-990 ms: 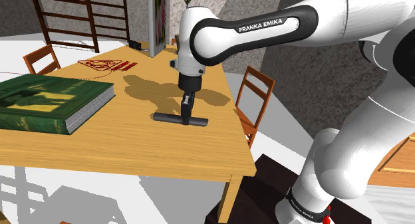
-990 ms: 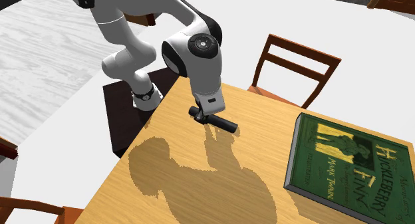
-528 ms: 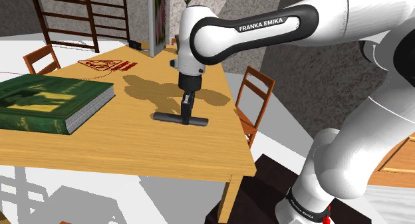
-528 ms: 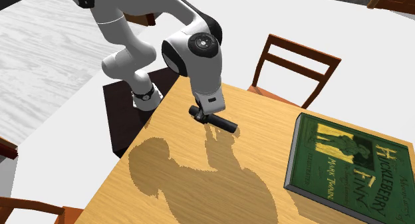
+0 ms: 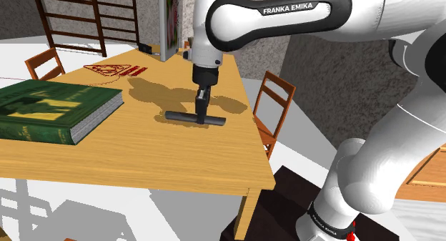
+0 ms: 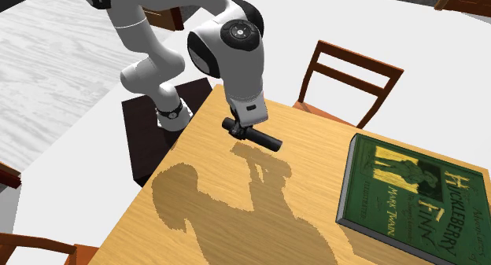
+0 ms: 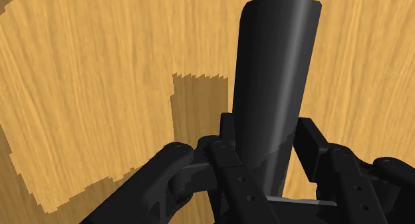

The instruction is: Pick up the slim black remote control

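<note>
The tool (image 5: 200, 116) is clenched on the slim black remote control (image 5: 179, 116) near its middle, with the fingers (image 7: 226, 153) pressing its two long sides and the remote lying level across them. The remote hangs just above the wooden worktop (image 5: 143, 150), near the edge on the stand's side, and its shadow falls apart from it on the wood. A thick green book (image 5: 53, 111) lies well apart toward the shoulder view's left, and a wooden chair (image 5: 275, 96) stands beside the worktop at the right.
</note>
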Robot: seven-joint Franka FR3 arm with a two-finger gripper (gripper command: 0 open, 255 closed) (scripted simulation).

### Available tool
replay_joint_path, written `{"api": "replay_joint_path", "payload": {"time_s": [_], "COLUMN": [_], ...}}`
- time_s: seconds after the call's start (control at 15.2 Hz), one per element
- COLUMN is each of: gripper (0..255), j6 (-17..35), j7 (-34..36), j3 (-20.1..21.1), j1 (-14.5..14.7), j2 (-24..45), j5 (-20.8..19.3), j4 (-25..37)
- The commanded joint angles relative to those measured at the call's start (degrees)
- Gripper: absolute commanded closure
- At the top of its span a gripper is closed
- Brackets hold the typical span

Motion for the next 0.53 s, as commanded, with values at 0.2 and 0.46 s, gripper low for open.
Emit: {"api": "replay_joint_path", "payload": {"time_s": [0.2, 0.46], "gripper": [255, 255], "j6": [-3.91, -5.56], "j7": [0.36, 0.48], "j3": [-0.08, -0.12], "j1": [-0.03, -0.06], "j2": [-0.05, 0.01], "j5": [-0.10, -0.16], "j4": [3.85, 5.57]}}
